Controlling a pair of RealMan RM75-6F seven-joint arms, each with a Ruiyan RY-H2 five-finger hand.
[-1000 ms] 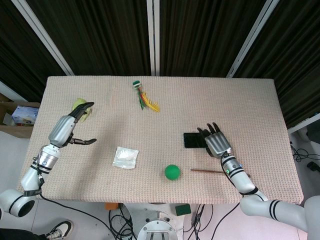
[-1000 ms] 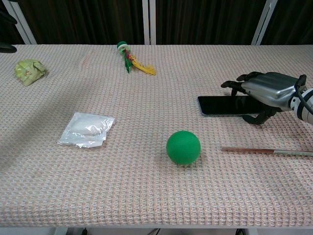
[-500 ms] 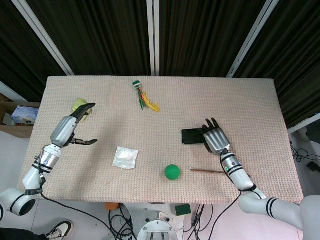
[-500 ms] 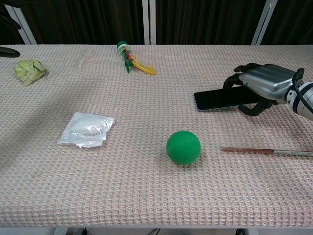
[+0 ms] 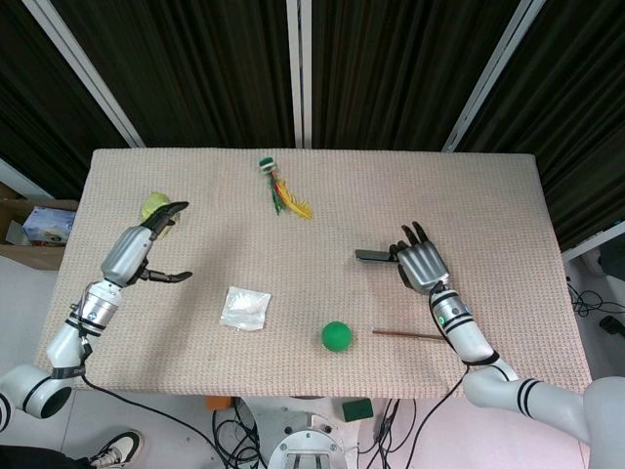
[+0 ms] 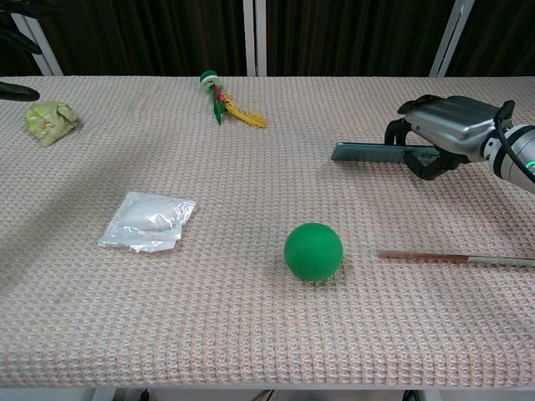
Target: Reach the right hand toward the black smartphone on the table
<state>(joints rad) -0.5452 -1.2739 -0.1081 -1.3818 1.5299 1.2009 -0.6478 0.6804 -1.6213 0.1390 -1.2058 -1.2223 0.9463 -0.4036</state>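
The black smartphone [image 5: 375,255] [image 6: 372,153] is off the table and shows edge-on as a thin dark strip. My right hand [image 5: 421,265] [image 6: 447,132] grips its right end, fingers curled over the top and thumb underneath. The phone's left end sticks out free toward the table's middle. At the left side of the table my left hand [image 5: 146,248] hovers with its fingers apart and holds nothing.
A green ball [image 5: 336,336] [image 6: 313,251] and a thin brown stick [image 5: 405,334] [image 6: 456,257] lie near the front edge below the right hand. A white plastic bag [image 6: 148,221], a feathered toy [image 6: 227,104] and a crumpled green object [image 6: 50,121] lie further left.
The right hand closed on the phone and raised it off the cloth. The phone went from lying flat to hanging edge-on, slightly further back. The left hand barely moved.
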